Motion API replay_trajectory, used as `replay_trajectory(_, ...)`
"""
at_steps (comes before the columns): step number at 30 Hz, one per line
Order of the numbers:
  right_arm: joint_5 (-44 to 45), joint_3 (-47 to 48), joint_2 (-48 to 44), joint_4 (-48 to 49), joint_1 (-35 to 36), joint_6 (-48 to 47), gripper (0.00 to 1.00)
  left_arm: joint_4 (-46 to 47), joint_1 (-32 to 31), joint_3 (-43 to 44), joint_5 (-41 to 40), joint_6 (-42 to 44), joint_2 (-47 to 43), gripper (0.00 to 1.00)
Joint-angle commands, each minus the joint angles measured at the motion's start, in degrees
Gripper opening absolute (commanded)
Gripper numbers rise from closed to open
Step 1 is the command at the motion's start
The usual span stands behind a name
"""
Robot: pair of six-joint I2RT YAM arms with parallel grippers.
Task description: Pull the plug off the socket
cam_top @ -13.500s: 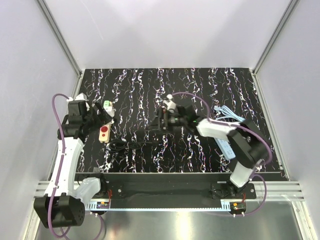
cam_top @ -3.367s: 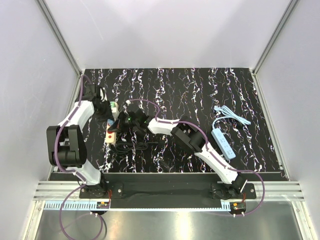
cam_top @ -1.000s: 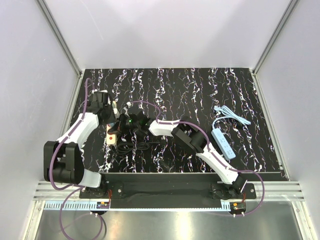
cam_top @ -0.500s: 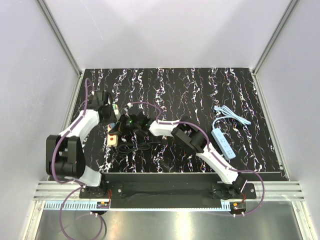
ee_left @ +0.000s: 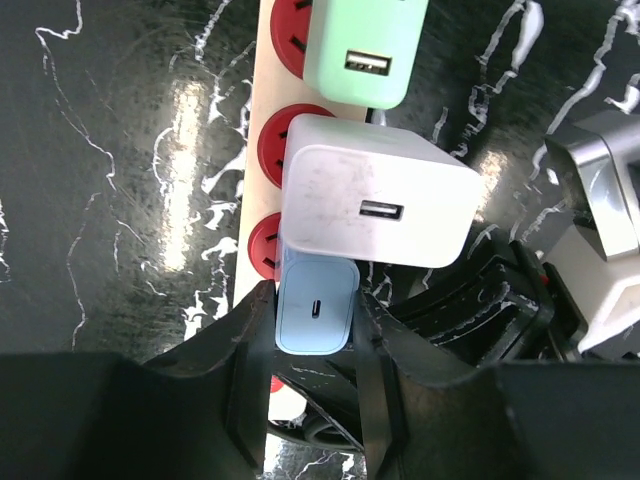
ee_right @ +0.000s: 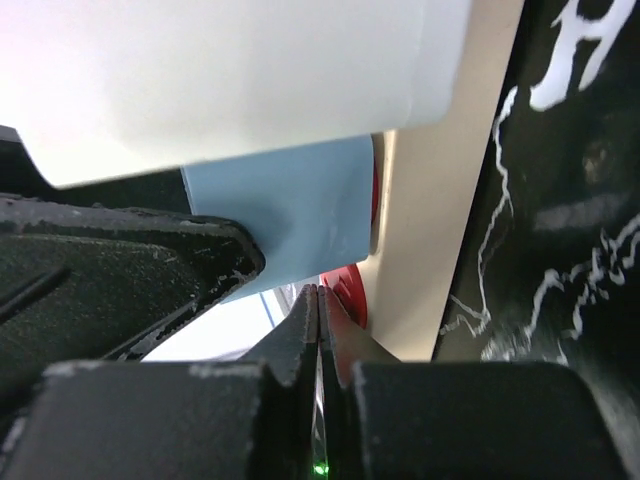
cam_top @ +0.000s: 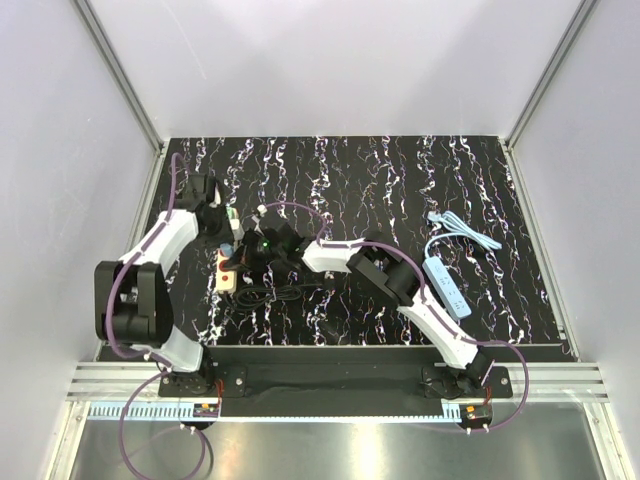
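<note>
The plug [ee_left: 375, 205], a smooth white cube with rounded corners and a USB slot, is sitting on the socket [ee_left: 275, 92], a narrow beige strip with red round spots, near the left edge of the black, white-veined table [cam_top: 400, 190]. The left gripper [ee_left: 314, 300] is clamping its black fingers on a pale-blue adapter [ee_left: 315, 325] just beside the plug. The right gripper [ee_right: 318, 320], jaws pressed together, is poised close to the strip; earlier it was hovering over mid-table.
</note>
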Motion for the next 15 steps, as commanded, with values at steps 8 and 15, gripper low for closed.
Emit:
replay_trajectory(8,3.60,-6.66,-5.11,-16.10,-1.50,-15.02,0.27,5.96,-0.56,-2.01,4.45,-1.30,-12.54,0.47)
replay_trajectory(15,2.45,-10.43,-10.20,-16.45,-1.77,-15.55,0.34,5.53,0.23,-2.00,6.56,-0.24,-13.60,0.62)
